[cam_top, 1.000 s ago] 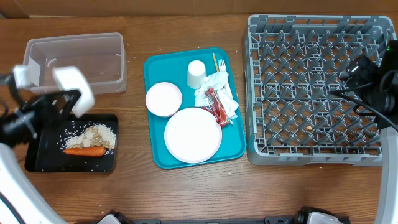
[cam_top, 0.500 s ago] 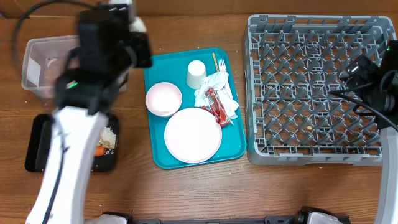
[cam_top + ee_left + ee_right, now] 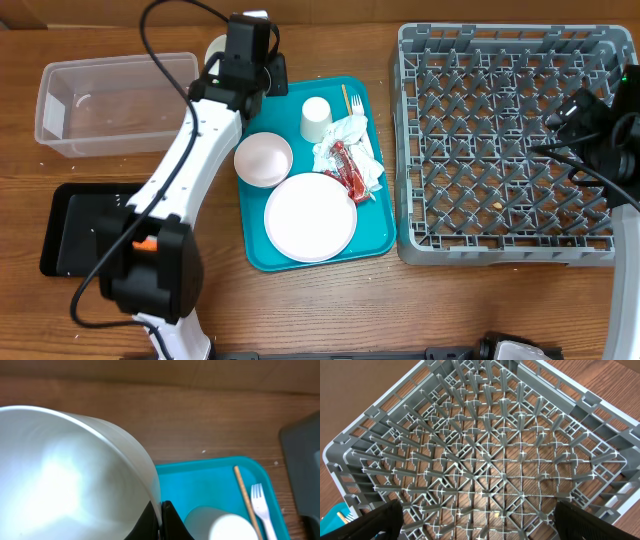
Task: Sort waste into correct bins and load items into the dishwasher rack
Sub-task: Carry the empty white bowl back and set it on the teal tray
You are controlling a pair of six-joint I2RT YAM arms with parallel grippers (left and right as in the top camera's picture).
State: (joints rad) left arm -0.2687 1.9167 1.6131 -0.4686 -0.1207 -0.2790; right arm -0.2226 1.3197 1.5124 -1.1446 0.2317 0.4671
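Overhead, with both wrist views. No writing can be read; the print on the red wrapper is too small to make out.

The left fingers are pinched tight on the rim of a small white bowl. The bowl fills the left of the wrist view and hangs over the far side of the bench, between the clear tub and the far left corner of the teal tray.

One second earlier this arm held the bowl above the black tray, where crumbs and the carrot lay in plain sight. Half a second earlier it was crossing the tub. The arm now covers most of the black tray, and only a bit of the carrot shows beside it.

Unchanged on the teal tray are the second bowl, plate, cup, napkins, wrapper and fork.

The right fingers stand spread wide with nothing between them. They are poised above the grey rack, where they were a second ago, well apart from every dish.
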